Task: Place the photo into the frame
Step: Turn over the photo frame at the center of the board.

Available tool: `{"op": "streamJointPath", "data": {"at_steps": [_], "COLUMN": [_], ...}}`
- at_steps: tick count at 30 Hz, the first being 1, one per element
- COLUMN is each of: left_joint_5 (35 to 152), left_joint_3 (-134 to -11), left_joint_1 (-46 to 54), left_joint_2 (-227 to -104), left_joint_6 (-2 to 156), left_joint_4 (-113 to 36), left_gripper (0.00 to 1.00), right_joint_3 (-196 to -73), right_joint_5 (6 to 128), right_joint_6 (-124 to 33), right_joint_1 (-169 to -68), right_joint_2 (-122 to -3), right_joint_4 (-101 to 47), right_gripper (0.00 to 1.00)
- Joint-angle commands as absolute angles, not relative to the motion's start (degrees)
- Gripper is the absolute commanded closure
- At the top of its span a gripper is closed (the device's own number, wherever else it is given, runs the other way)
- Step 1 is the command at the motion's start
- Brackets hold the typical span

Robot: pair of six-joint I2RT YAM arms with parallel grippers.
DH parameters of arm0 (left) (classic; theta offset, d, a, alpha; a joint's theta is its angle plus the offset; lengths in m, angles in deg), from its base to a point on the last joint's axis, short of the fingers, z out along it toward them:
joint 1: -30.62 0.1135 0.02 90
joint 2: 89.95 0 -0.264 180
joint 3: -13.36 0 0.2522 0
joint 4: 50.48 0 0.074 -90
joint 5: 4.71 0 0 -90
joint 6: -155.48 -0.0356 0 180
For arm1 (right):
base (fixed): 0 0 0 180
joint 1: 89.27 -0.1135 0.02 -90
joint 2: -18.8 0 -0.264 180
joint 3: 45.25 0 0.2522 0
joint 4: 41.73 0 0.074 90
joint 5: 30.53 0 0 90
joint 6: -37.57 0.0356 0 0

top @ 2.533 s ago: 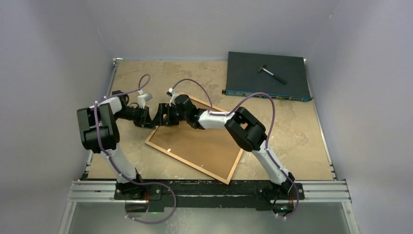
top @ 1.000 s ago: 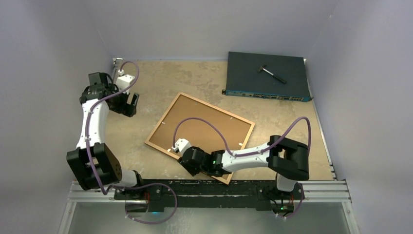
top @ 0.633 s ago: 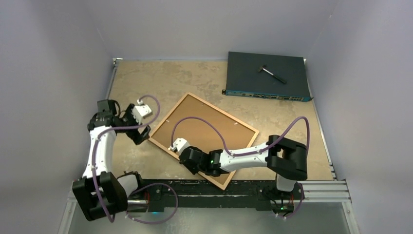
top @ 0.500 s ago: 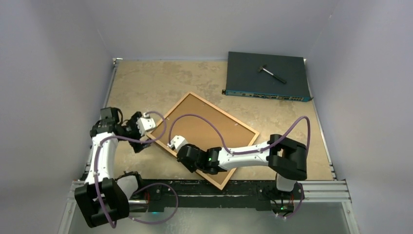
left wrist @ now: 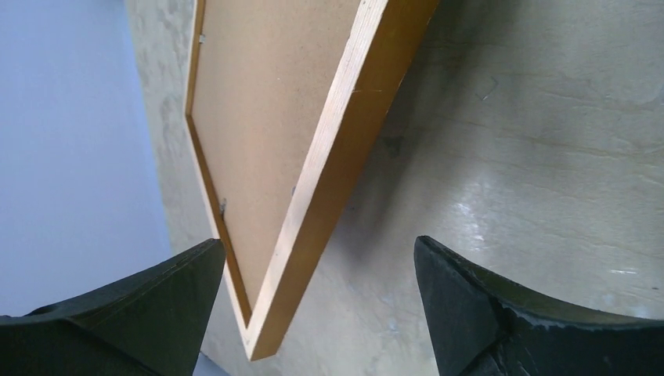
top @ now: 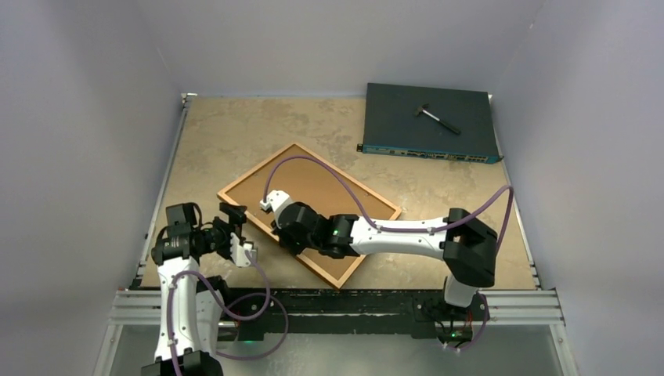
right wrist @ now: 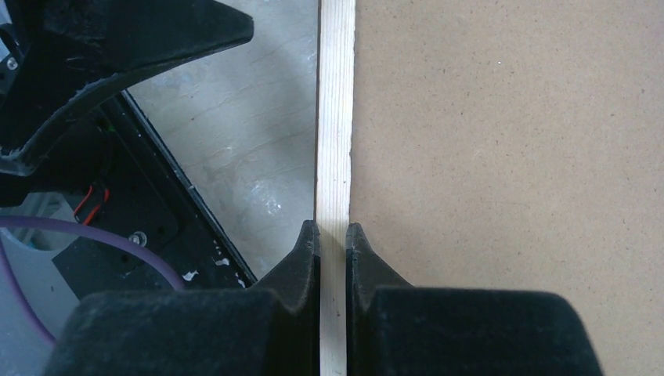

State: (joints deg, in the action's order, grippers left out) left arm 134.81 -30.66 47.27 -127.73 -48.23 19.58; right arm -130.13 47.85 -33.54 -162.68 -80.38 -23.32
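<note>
Left gripper (top: 234,231), nearest: fingers wide apart, empty, aimed at the left corner of the frame (left wrist: 344,149), not touching it.

Right gripper (right wrist: 333,233): pinched tight on the frame's near-left rail.

Frame lies back-up mid-desk (top: 235,129), brown backing board (right wrist: 509,157) filling it. The gripped edge looks slightly lifted, with shadow beneath.

Photo: not visible in any view. Under the board or elsewhere, cannot tell.

Far right: dark electronics box (top: 431,106), small tool (top: 437,117) on top.

Judgement: nothing here confirms the photo is in. The arms are busy with the frame only.
</note>
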Motion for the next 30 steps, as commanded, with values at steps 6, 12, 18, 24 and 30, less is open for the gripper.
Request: {"op": "streamJointPath", "data": {"at_steps": [6,12,18,24,30], "left_joint_5": [140.8,143.3,148.1,147.7,148.7], "left_joint_3": [-29.4,-28.0,-28.5,-29.4,-30.2], "left_joint_1": [47.4,47.4,47.2,46.3,46.0], "left_joint_2": [-127.7,-129.7,-130.6,-131.7,-131.4], "left_joint_6": [-77.1,-87.4,-86.7,-87.2,-85.9], "left_joint_4": [19.6,15.3,9.7,9.2,7.2], "left_gripper": [0.20,0.31,0.53,0.56,0.73], "right_joint_3": [-132.8,-133.3,-135.4,-137.6,-138.4], "right_joint_5": [56.6,62.5,64.4,65.9,65.0], "right_joint_6": [-36.4,-37.4,-38.5,-38.6,-38.9], "right_joint_1": [-159.3,-157.5,-157.0,-156.9,-156.3], "right_joint_2": [-73.5,-72.0,-72.5,-72.8,-72.2], "right_joint_4": [-27.0,-27.0,-24.2,-23.3,-21.3], "right_gripper": [1.00,1.00,1.00,1.00,0.83]}}
